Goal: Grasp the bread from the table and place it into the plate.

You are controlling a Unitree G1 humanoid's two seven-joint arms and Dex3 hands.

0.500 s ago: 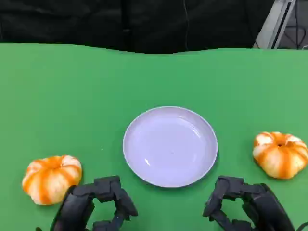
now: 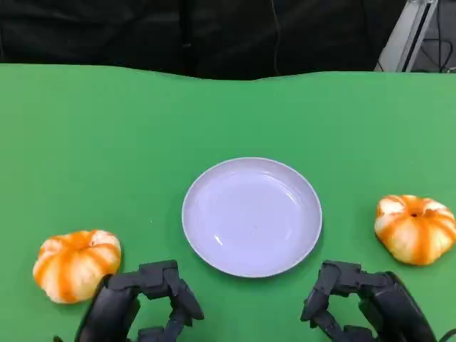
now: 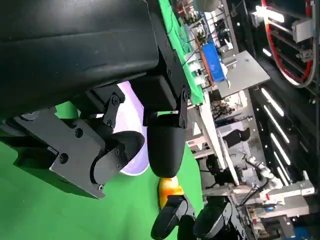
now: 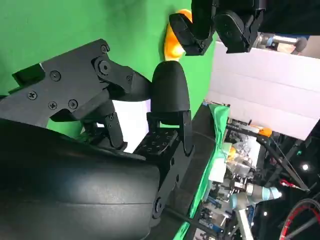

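Observation:
Two orange-and-white pumpkin-shaped breads lie on the green table: one (image 2: 76, 264) at the near left, the other (image 2: 415, 228) at the right. An empty pale lavender plate (image 2: 196, 214) sits between them at the centre. My left hand (image 2: 142, 303) hovers low at the front, just right of the left bread, fingers closed and holding nothing. My right hand (image 2: 360, 303) is in front of the plate's right side, left of the right bread, also empty with fingers closed. The left wrist view shows my left hand (image 3: 125, 130) and the right bread (image 3: 170, 189). The right wrist view shows the left bread (image 4: 172, 42).
The green table (image 2: 107, 142) stretches bare behind the plate to a dark backdrop at its far edge. A metal frame (image 2: 406, 35) stands beyond the far right corner.

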